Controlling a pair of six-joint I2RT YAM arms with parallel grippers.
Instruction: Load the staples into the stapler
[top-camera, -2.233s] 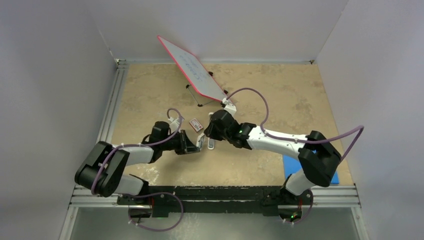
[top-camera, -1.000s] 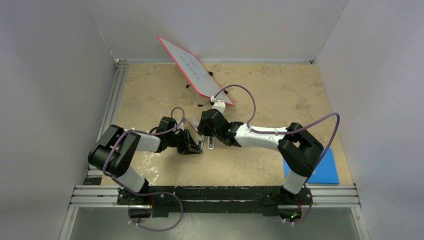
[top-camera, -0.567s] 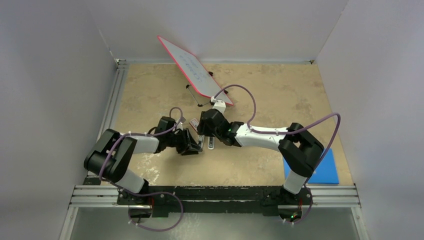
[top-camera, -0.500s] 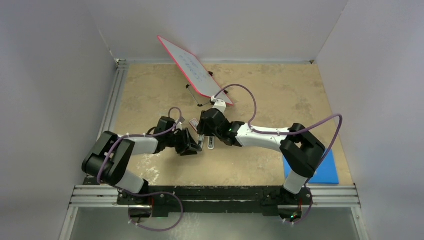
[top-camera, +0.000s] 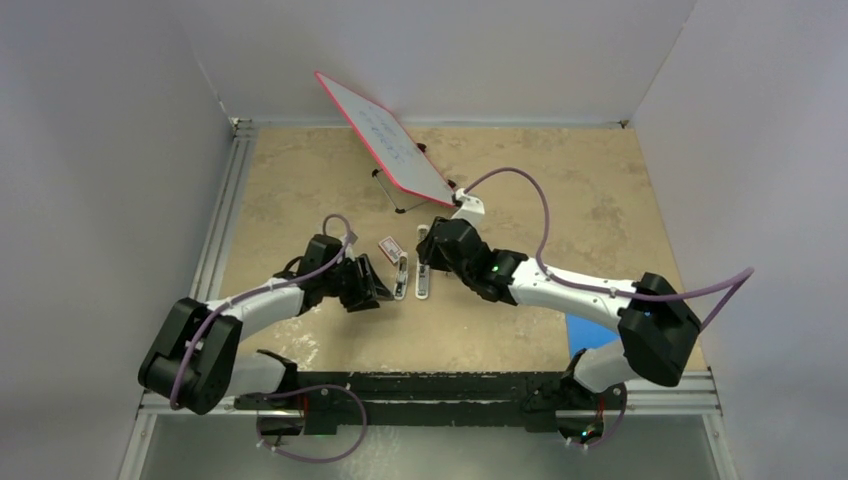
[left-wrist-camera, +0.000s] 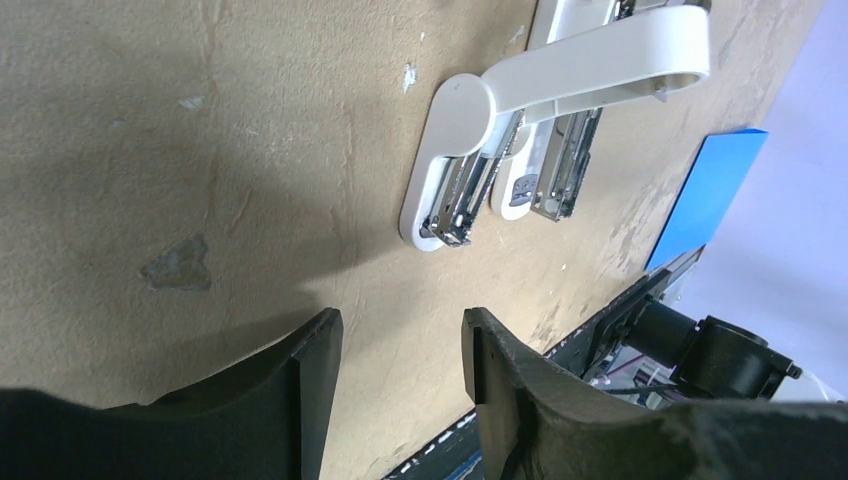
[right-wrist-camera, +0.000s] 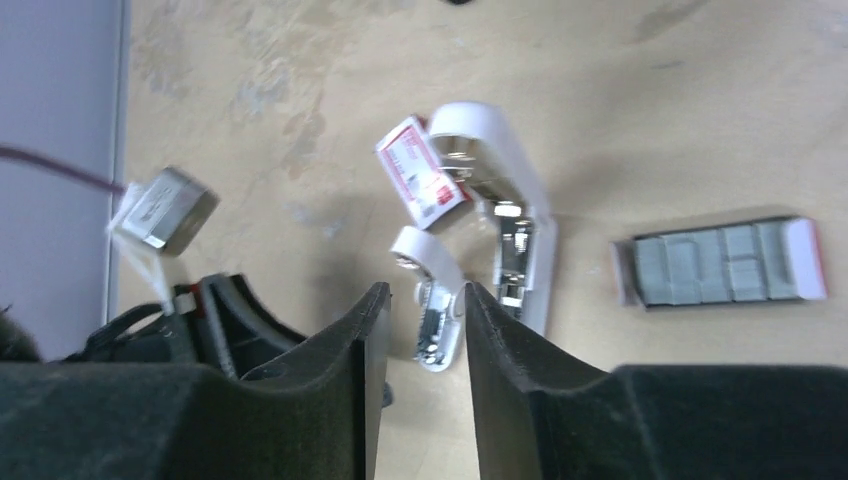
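The white stapler (top-camera: 401, 278) lies hinged open on the tan table, its metal channel (right-wrist-camera: 516, 262) bare. The red-and-white staples box (top-camera: 390, 247) rests against its far end (right-wrist-camera: 421, 186). A tray of grey staples (right-wrist-camera: 722, 262) lies flat beside the stapler, seen in the right wrist view. My left gripper (top-camera: 376, 289) is just left of the stapler, open and empty (left-wrist-camera: 400, 322), with the stapler (left-wrist-camera: 460, 150) ahead of its fingertips. My right gripper (top-camera: 426, 252) hovers over the stapler's far end, open with nothing between its fingers (right-wrist-camera: 424, 294).
A red-framed whiteboard (top-camera: 385, 135) leans on its stand at the back. A blue pad (top-camera: 586, 333) lies at the front right, partly under the right arm, and shows in the left wrist view (left-wrist-camera: 705, 195). A metal rail (top-camera: 222, 220) runs along the table's left edge.
The left gripper has opened and drawn back left off the stapler. The right gripper has shifted right and away from the box, and its arm has swung out to the right.
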